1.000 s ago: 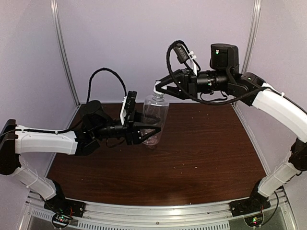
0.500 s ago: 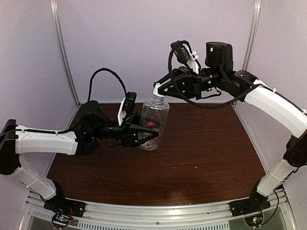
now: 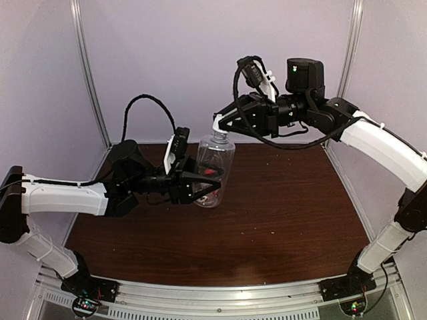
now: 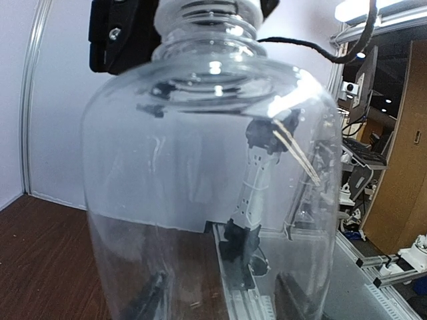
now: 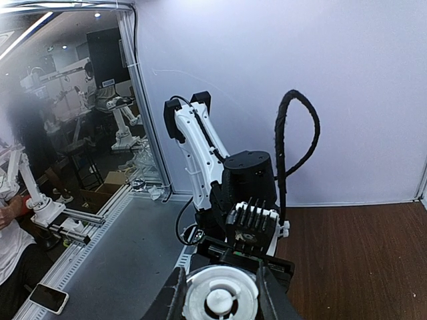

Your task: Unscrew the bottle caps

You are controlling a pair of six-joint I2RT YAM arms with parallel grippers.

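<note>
My left claw (image 3: 202, 184) is clamped around the belly of the clear bottle (image 3: 219, 157), one finger on each side. The bottle is roughly upright over the middle of the brown table (image 3: 287, 213). I cannot tell whether its base is touching the wood. From my left wrist the bottle fills almost the whole view, with my fingers only dark shapes behind the plastic near the bottom.

My right claw (image 3: 219, 127) reaches in from the right at neck height. It is pinched on the white cap (image 5: 220, 299), which sits on top of the bottle's neck. From my right wrist I see the round cap squeezed between my two black fingers.

Compared with a second ago, my right wrist has rolled. The camera and cable on it sit at a different angle, and my right forearm has swung a little. The bottle and my left claw have also shifted slightly to the left. Since half a second ago I see almost no change: both grips and the bottle's place match.

A small red spot (image 3: 211, 173) shows through the bottle, and I cannot tell what it is.
</note>
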